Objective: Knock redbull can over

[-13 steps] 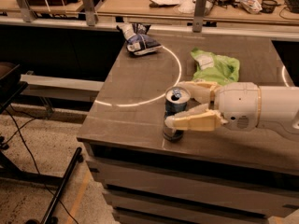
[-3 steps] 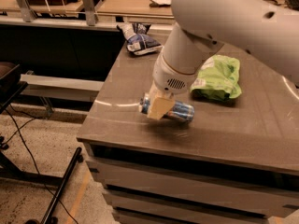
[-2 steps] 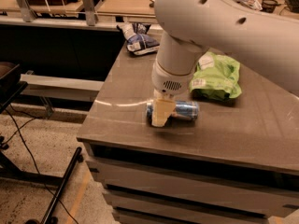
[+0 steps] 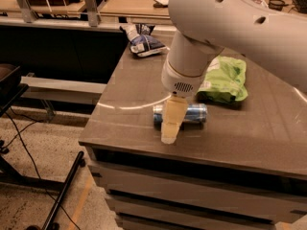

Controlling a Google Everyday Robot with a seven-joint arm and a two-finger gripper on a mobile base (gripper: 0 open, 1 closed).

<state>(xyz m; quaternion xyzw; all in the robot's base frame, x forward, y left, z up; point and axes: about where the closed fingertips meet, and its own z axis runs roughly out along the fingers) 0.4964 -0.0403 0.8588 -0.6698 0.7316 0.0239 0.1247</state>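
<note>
One can (image 4: 193, 113) lies on its side on the table (image 4: 268, 138), near the front edge, just beside the green bag (image 4: 225, 78). My gripper (image 4: 169, 134) points down across its left half, wide open. I judge the knock done, so I would lift straight up and avoid rolling the can.

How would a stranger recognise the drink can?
On the dark grey table, near its front edge, a slim blue and silver aluminium can lies sideways behind the cream gripper. Unlike the lime-green snack bag near it, it is a metal cylinder.
</note>
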